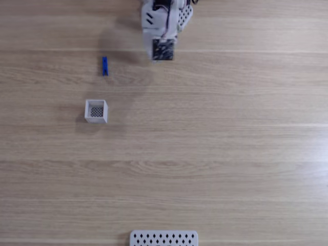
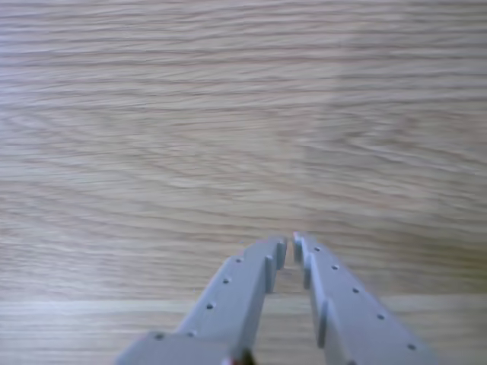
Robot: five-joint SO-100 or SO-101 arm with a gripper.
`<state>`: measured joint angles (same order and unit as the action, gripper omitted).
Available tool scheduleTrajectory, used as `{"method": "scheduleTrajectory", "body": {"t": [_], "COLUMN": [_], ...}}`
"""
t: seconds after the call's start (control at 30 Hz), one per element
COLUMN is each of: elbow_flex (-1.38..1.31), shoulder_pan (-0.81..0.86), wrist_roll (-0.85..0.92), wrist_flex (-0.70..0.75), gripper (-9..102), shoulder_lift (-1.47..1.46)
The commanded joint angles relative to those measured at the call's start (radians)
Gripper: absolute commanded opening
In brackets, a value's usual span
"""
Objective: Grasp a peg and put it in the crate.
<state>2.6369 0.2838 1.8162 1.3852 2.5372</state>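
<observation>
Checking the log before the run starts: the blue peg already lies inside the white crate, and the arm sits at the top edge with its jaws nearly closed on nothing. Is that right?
Not quite. In the fixed view the blue peg lies on the bare wooden table, above the white crate and apart from it; the crate holds nothing. The rest stands: the arm is at the top edge, and the gripper has its jaws nearly closed on nothing.

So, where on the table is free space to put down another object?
Most of the wooden table is bare: the whole right half in the fixed view, and the wide band between the crate and the perforated plate. It is crowded at upper left, where the peg, crate and gripper are close together.
</observation>
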Motion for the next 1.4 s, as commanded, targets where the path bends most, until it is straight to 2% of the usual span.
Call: {"method": "scheduleTrajectory", "body": {"t": [0.0,0.2,0.37,0.63,1.27,1.37], "elbow_flex": [-0.397,-0.707,-0.836,-0.842,-0.703,-0.681], "shoulder_pan": [0.192,0.462,0.594,0.606,0.604,0.604], "wrist_roll": [0.135,0.403,0.503,0.503,0.520,0.520], "wrist_flex": [-0.003,-0.020,-0.015,-0.003,-0.021,-0.060], "gripper": [0,6,13,21,21,21], "shoulder_lift": [-0.307,-0.704,-0.879,-0.920,-0.956,-0.954]}}
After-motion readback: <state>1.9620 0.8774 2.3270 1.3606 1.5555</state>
